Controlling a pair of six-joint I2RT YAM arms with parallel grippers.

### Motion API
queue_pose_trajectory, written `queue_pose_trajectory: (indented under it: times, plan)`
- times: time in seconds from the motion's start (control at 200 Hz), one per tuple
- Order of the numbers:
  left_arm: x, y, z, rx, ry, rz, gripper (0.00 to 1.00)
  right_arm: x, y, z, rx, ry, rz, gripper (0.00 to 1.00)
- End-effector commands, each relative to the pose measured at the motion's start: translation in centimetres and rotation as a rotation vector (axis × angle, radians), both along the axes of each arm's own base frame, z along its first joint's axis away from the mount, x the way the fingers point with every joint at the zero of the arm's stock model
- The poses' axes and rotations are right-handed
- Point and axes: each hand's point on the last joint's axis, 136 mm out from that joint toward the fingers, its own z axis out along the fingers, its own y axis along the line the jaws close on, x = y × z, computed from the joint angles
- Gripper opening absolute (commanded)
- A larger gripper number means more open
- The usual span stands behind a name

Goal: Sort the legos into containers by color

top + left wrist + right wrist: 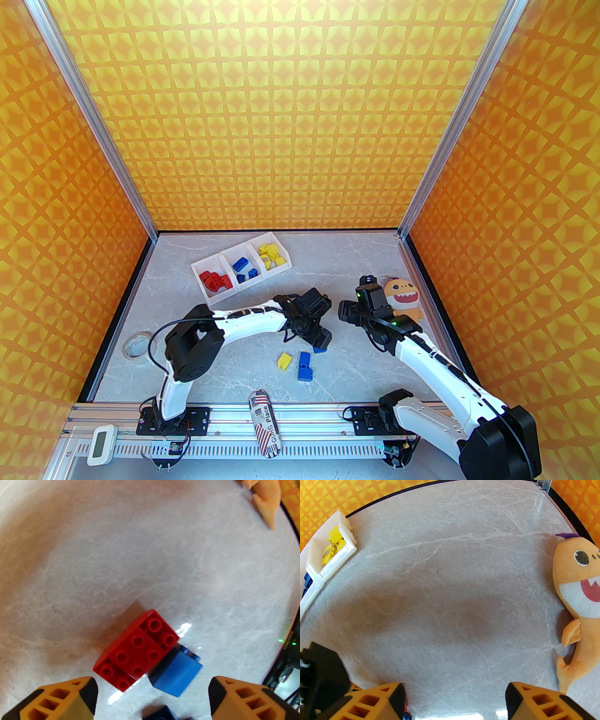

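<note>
- A red brick [138, 651] lies studs up on the table [117, 550], and a blue brick [177, 675] touches its side. The pair sits on the near right of the tray [208, 262], well apart from it.
- My left gripper [152, 692] hangs just above that pair with its fingers [70, 698] spread wide. They pinch nothing, and both bricks lie just ahead of the tips.
- Three loose bricks lie nearer to my bases than the tray does. One is a yellow brick [284, 360]. Just beside it is a small blue brick [305, 359], with a larger blue brick [305, 373] right against it.
- In the tray, the left bin holds a red pile [215, 281], the middle bin holds blue pieces [243, 271] and the right bin holds a yellow pile [269, 255].
- My right gripper [455, 691] is spread open and empty over bare table, to the right of the tray.
- An orange plush toy [579, 592] lies further right of the tray, just beside my right gripper.
- A tape roll [136, 347] lies on the near left of the tray, well apart from it.
</note>
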Motion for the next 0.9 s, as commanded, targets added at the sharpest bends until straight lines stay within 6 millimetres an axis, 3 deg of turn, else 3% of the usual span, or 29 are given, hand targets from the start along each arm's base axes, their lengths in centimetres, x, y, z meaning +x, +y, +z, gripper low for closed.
queue_pose_trajectory:
  times: [0.0,0.5,0.895]
  plan:
    - [0.7,-0.5,0.5,0.021,-0.053,-0.024,0.82,-0.6,-0.4,-0.1,0.004,0.008,-0.011,0.75]
    - [0.5,0.1,-2.1,0.114,-0.052,-0.064,0.80,-0.7,-0.5,0.2,-0.001,0.007,-0.010,0.76]
    - [2.9,1.8,-3.9,0.166,-0.034,0.065,0.69,-1.1,-0.8,0.7,-0.008,0.001,-0.013,0.76]
